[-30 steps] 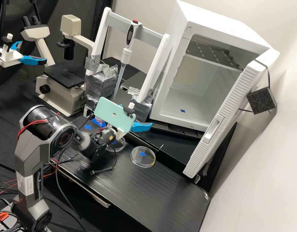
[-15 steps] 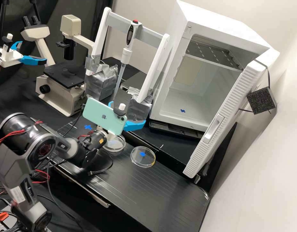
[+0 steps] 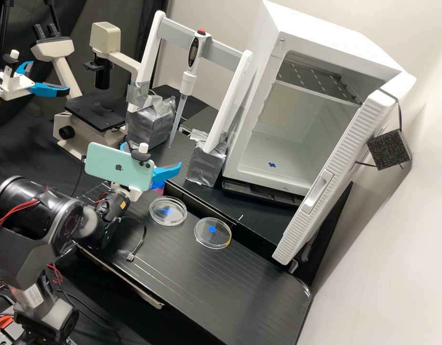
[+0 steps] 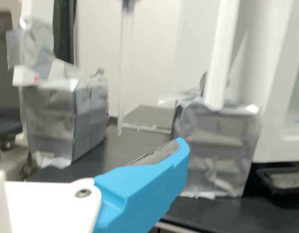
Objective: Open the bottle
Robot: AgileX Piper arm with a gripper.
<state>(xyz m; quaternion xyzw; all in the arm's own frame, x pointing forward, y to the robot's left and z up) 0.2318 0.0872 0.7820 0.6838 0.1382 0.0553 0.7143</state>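
In the high view my gripper (image 3: 152, 155) is open above the bench, with the phone mounted on it covering part of its fingers. Just below the right finger, a small blue and pink patch, which looks like part of the bottle (image 3: 158, 189), shows beside the phone's lower right corner. Most of it is hidden, and I cannot tell how its cap stands. The wrist view has one blue finger of my gripper (image 4: 144, 189) in front of the taped blocks, with no bottle touching its grey pad.
Two clear round dishes (image 3: 168, 211) (image 3: 212, 233) lie on the black bench (image 3: 240, 282). Behind the gripper stands a white frame with a hanging pipette (image 3: 187, 81) and silver-taped feet (image 3: 206, 165). A microscope (image 3: 94, 115) is left, an open white cabinet (image 3: 264, 163) right.
My gripper and the phone have moved left across the high view, the arm's upper joints shifting left too. The left dish, partly covered earlier, is now uncovered. The fingers stay open.
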